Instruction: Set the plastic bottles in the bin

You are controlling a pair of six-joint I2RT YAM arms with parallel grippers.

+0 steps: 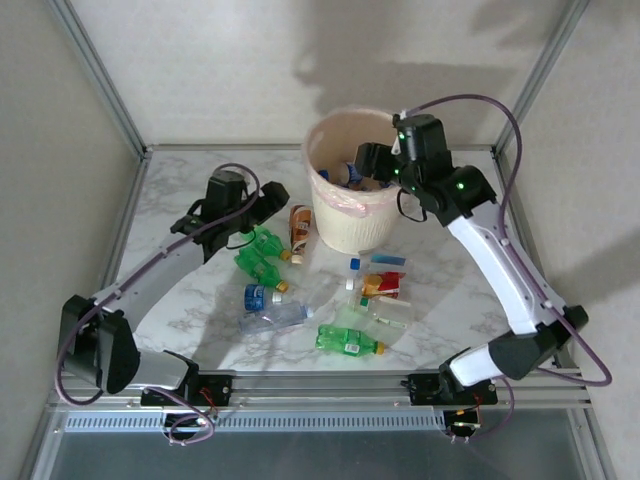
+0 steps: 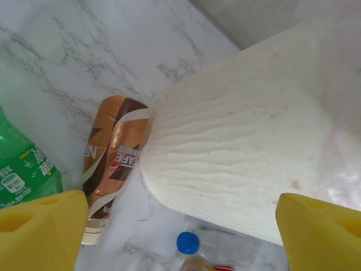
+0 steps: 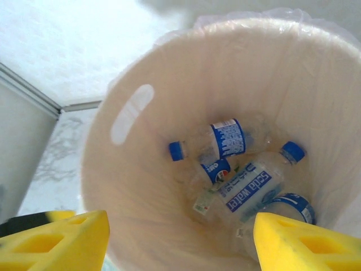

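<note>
On the near side of the counter (image 1: 450, 310), loose plastic bottles (image 1: 350, 340) are waiting. Further in, the left tool (image 2: 180, 226) hovers wide open and empty by the brown bottle (image 2: 113, 158), which is touching the bin (image 1: 345, 215). I'd straddle its body crosswise, clear of the wall. The right tool (image 3: 180, 240) hangs open over the bin, with blue-capped bottles (image 3: 248, 189) inside.
</note>
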